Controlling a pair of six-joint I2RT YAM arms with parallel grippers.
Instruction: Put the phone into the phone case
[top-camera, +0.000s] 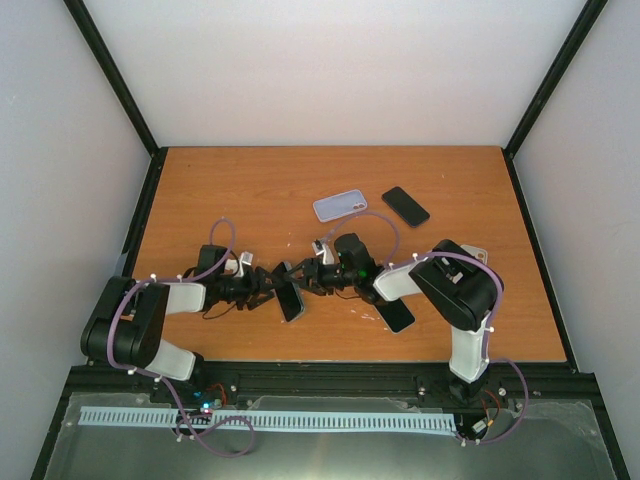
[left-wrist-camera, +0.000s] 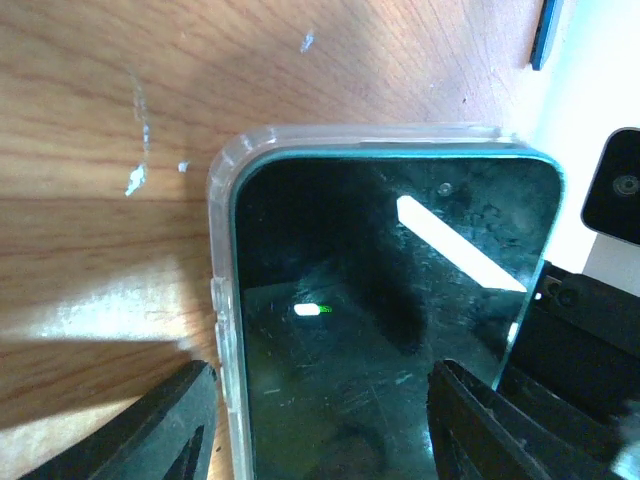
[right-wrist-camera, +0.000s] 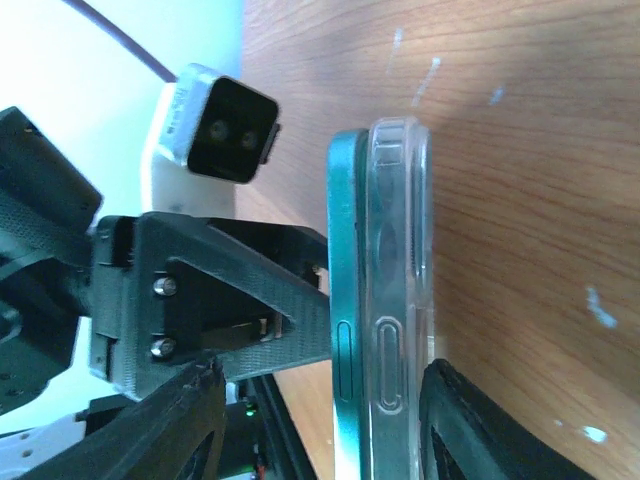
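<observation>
A dark-screened phone (top-camera: 291, 302) with a teal rim lies screen up at the table's middle, between both grippers. In the left wrist view the clear phone case (left-wrist-camera: 222, 250) wraps the left and top edges of the phone (left-wrist-camera: 380, 300). Seen edge-on in the right wrist view, the phone (right-wrist-camera: 347, 250) sits beside the case (right-wrist-camera: 400, 250), its teal side proud of the case wall. My left gripper (left-wrist-camera: 325, 430) is open, one finger just outside the case's edge and the other over the screen. My right gripper (right-wrist-camera: 310, 410) is open astride both, its left finger well apart from the phone.
A pale clear-cased item (top-camera: 340, 206) and a black phone (top-camera: 405, 205) lie farther back on the wooden table (top-camera: 250, 190). Another dark phone (top-camera: 397, 315) lies under the right arm. A black frame borders the table on all sides but the back.
</observation>
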